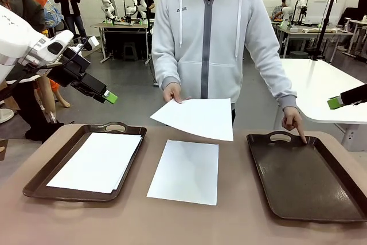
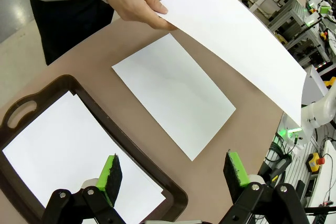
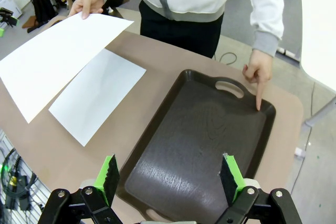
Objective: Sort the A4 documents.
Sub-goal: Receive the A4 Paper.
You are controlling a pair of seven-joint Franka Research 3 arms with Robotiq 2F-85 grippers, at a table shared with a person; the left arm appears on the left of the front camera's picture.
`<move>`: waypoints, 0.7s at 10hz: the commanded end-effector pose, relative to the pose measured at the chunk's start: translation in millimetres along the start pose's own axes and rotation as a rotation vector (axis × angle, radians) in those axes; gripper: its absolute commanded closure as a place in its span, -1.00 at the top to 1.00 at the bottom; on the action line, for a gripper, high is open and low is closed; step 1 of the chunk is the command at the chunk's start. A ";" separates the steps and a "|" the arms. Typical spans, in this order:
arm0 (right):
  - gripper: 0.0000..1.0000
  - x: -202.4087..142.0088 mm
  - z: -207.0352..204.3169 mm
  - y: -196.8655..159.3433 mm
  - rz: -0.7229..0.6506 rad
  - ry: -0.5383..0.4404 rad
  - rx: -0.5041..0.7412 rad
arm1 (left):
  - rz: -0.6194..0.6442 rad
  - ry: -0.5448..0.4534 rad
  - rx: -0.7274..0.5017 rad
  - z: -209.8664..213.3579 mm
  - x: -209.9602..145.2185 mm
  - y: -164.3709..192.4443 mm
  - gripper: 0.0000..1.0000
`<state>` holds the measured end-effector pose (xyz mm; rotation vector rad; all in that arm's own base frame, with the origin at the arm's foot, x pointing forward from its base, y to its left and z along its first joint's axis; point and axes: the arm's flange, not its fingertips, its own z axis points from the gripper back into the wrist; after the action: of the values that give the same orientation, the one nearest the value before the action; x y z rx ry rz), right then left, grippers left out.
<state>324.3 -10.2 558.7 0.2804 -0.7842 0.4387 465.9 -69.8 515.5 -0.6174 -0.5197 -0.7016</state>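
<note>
White A4 documents (image 1: 184,171), dark brown trays (image 1: 309,182)

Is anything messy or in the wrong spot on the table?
Nothing looks spilled or torn. One paper sheet lies on the bare table between the two trays, a bit crooked and not in either tray. The papers in the left tray are stacked slightly unevenly, with one edge peeking out.
</note>
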 end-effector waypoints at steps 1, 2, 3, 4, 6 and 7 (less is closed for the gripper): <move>1.00 -0.6 -1.4 -0.7 -0.003 -0.004 0.020 | -0.001 -0.004 0.005 1.2 0.5 0.3 1.00; 1.00 -0.6 -1.4 -0.7 -0.003 -0.004 0.020 | -0.001 -0.004 0.005 1.2 0.5 0.3 1.00; 1.00 -0.6 -1.4 -0.7 -0.003 -0.004 0.020 | -0.001 -0.004 0.005 1.2 0.5 0.3 1.00; 1.00 -0.6 -1.4 -0.7 -0.003 -0.004 0.020 | -0.001 -0.004 0.005 1.2 0.5 0.3 1.00; 1.00 2.5 -18.3 -8.9 -0.085 0.036 -0.015 | -0.001 -0.004 0.005 1.2 0.5 0.3 1.00; 1.00 3.5 -35.3 -15.9 -0.160 0.068 0.014 | -0.001 -0.004 0.005 1.2 0.5 0.3 1.00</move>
<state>335.0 -11.5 543.5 0.2964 -0.7335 0.3828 465.9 -69.8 515.6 -0.6173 -0.5200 -0.7017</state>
